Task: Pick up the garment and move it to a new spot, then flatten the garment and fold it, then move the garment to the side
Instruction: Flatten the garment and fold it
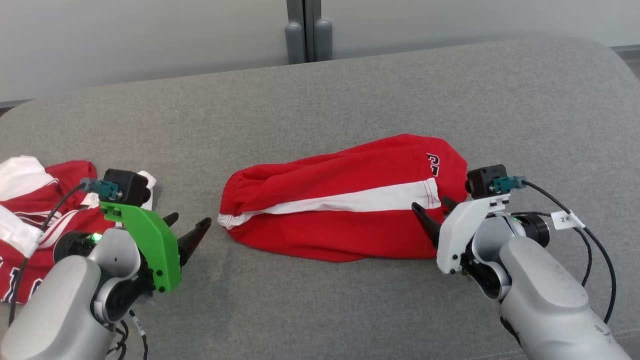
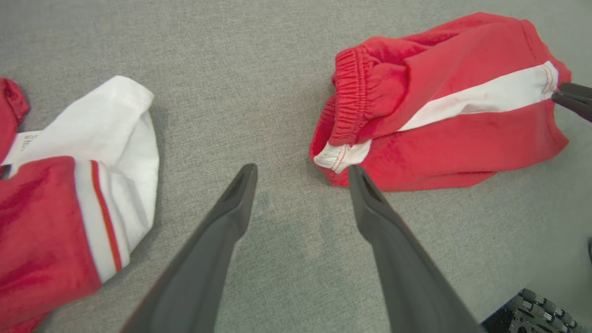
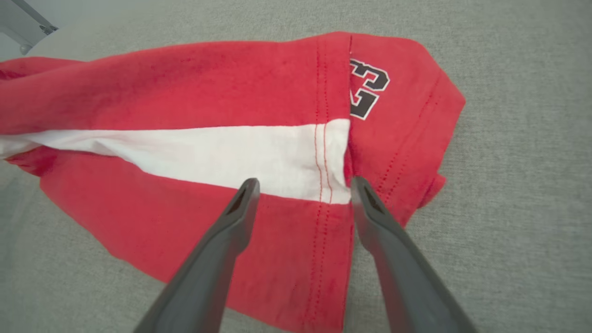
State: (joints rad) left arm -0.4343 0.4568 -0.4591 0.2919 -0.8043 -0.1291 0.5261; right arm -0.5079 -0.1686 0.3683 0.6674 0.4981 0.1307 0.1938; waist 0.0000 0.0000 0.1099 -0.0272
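On the grey cushion (image 1: 320, 100), centre: red shorts (image 1: 345, 200) lying lengthwise across the head view; roughly flat, top layer creased
Shorts, left end: gathered waistband (image 2: 347, 92), bunched and partly folded over; white trim at its lower corner
Shorts, right end: leg hem, with a dark number print (image 3: 367, 88) near the far edge; seam stitching runs across just beside it
Stripe: white band (image 1: 350, 200) along the length, from the waistband corner to the hem seam
Left claw (image 1: 189, 221): jaws spread wide, nothing held; over bare cushion between the two garments; in its own wrist view (image 2: 300, 170) one fingertip (image 2: 356, 178) sits just beside the waistband corner; touching or not, can't tell
Right claw (image 1: 431, 205): jaws spread wide, nothing clamped; over the hem end of the shorts; in its wrist view (image 3: 304, 181) the fingers straddle the end of the white stripe, one over the white, one on the seam side; contact with the cloth can't be told
Cross-check: a right claw finger also shows in the left wrist view, at the stripe's far end
Far left: second garment (image 1: 45, 200), red and white, crumpled, well apart from the shorts; left arm partly in front of it
Background: pale wall, grey post behind the cushion
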